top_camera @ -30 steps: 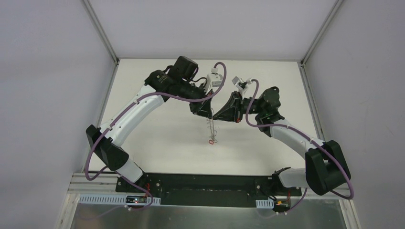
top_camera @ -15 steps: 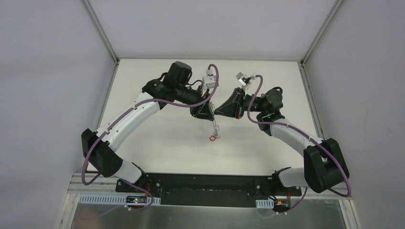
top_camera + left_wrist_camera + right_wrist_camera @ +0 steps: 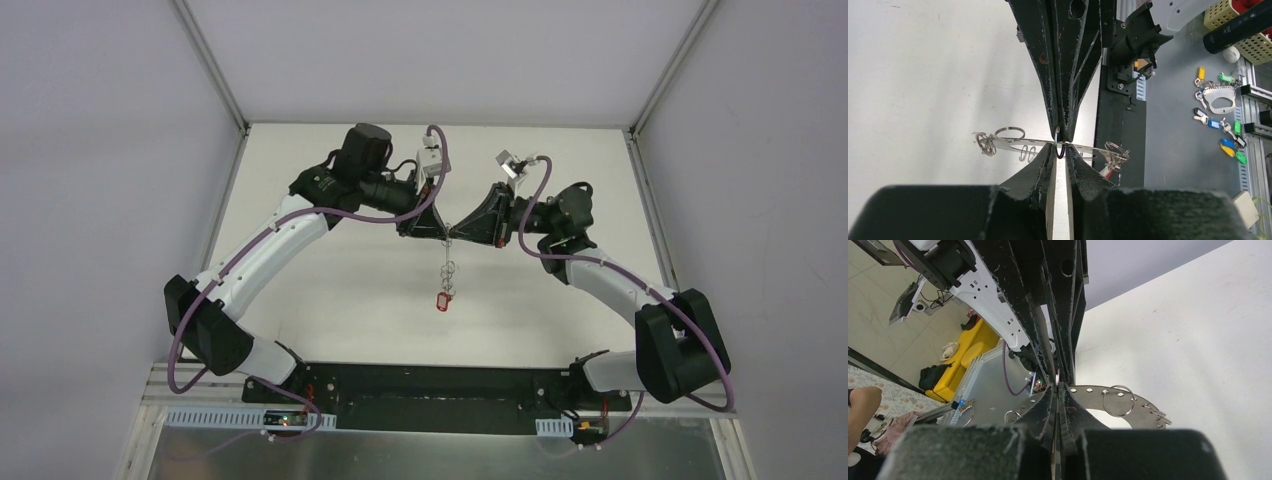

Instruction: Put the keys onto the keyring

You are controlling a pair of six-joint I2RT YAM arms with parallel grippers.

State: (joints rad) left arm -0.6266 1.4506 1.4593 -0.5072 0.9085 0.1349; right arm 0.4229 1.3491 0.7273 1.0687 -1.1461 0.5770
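Note:
The keyring (image 3: 446,266) hangs edge-on above the white table, held at its upper rim where both grippers meet tip to tip. My left gripper (image 3: 440,232) is closing on a small wire loop at the rim, as the left wrist view (image 3: 1061,149) shows. My right gripper (image 3: 456,233) is shut on the same spot (image 3: 1057,386). The flat grey ring with holes and wire loops shows in the right wrist view (image 3: 1094,392) and edge-on in the left wrist view (image 3: 1013,140). A red-headed key (image 3: 441,299) dangles from its lowest part. I cannot make out a black-headed key.
The white table (image 3: 330,280) is walled by grey panels on three sides. The black base rail (image 3: 430,385) runs along the near edge. Off the table, several spare keys with coloured tags (image 3: 1223,125) lie on a grey surface.
Both grippers still meet tip to tip. The keyring has swung between them and now hangs straight down, the red key at the bottom.

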